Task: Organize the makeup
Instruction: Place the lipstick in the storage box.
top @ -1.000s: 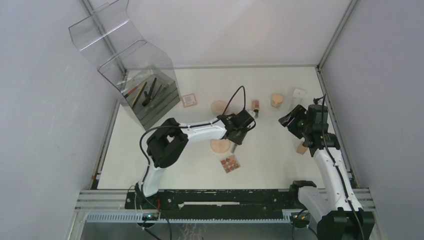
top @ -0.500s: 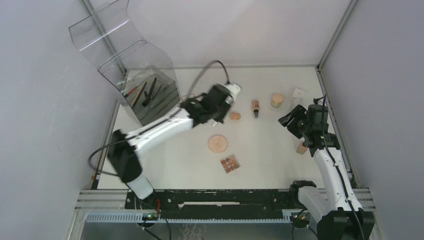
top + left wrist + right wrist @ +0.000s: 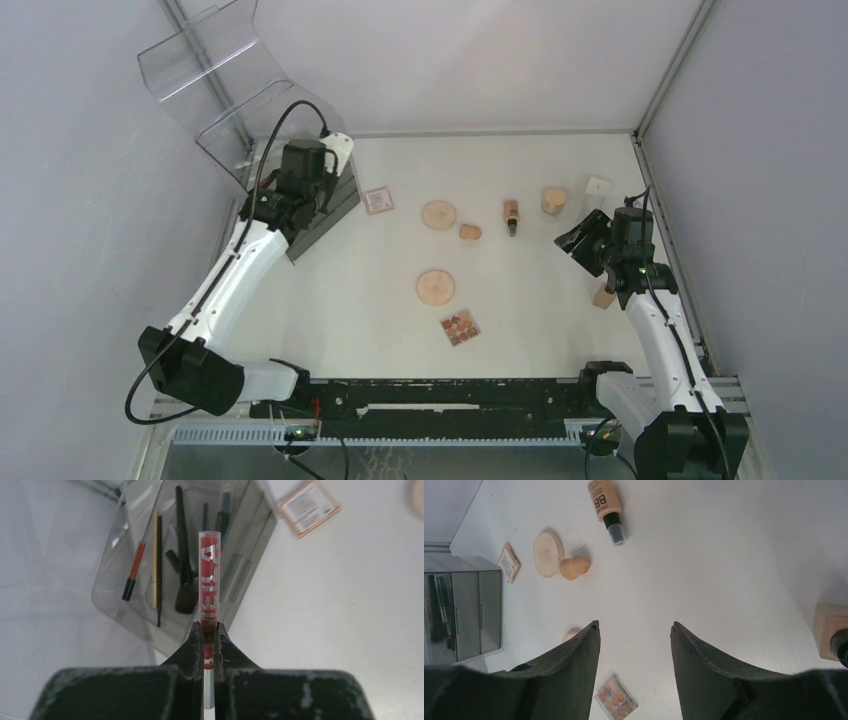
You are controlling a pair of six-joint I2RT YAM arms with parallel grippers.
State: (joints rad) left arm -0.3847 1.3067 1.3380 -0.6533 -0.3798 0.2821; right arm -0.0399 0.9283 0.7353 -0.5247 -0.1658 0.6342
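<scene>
The clear plastic box [image 3: 245,565] sits in the far left corner of the white table [image 3: 540,330]. Inside it lie thin black brushes [image 3: 181,545] and an orange-red pencil [image 3: 134,570]. The left gripper [image 3: 208,632] is pinched tight on a long, round red tube [image 3: 208,575] with shiny letters, right above the box. The right gripper [image 3: 634,625] is wide open near the right edge, holding nothing. A flat round peach disc [image 3: 438,214], a tan bottle [image 3: 604,500] and a square palette [image 3: 460,327] lie around the middle.

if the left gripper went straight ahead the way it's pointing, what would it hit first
The left gripper aims its red tube at the clear organizer. The tube's tip would likely reach the compartment holding the brushes first. Depth is hard to judge, so it might clip the rim instead.
</scene>
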